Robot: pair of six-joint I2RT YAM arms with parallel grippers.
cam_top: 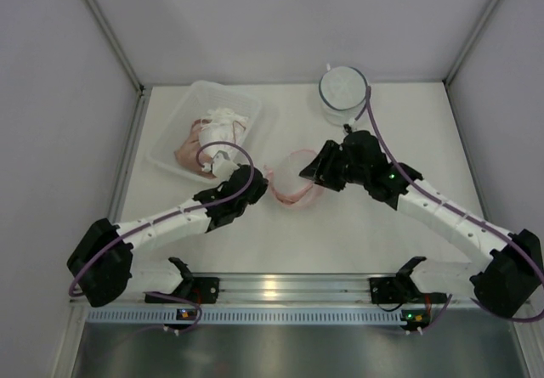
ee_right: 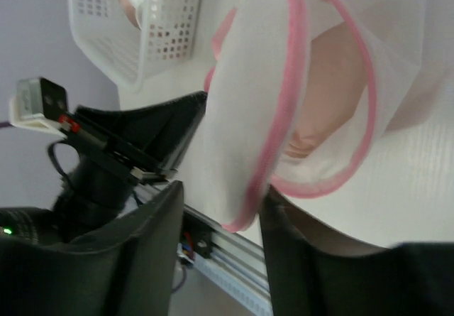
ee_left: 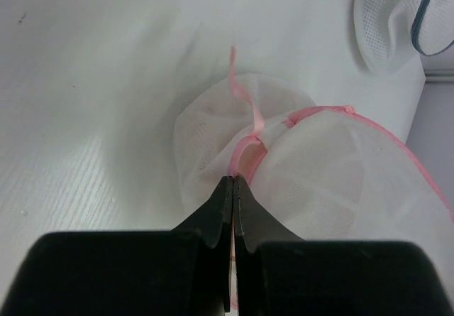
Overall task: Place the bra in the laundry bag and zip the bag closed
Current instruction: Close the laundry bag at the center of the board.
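Pink-trimmed white mesh laundry bag [cam_top: 293, 183] lies between the grippers. Left gripper [ee_left: 233, 187] is clamped tight on the bag's left rim. The right gripper [ee_right: 223, 206], on the bag's opposite side, straddles the flap with its fingers parted.

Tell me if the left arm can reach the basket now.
Likely yes: the basket sits just beyond the left tool, nothing between; but that tool is shut on the pink bag.

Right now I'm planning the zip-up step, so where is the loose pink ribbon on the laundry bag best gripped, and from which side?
Probably low on the ribbon, just above the pink trim, coming from the far side: the left gripper pinches the trim on the near side, and the upper tail curls loose.
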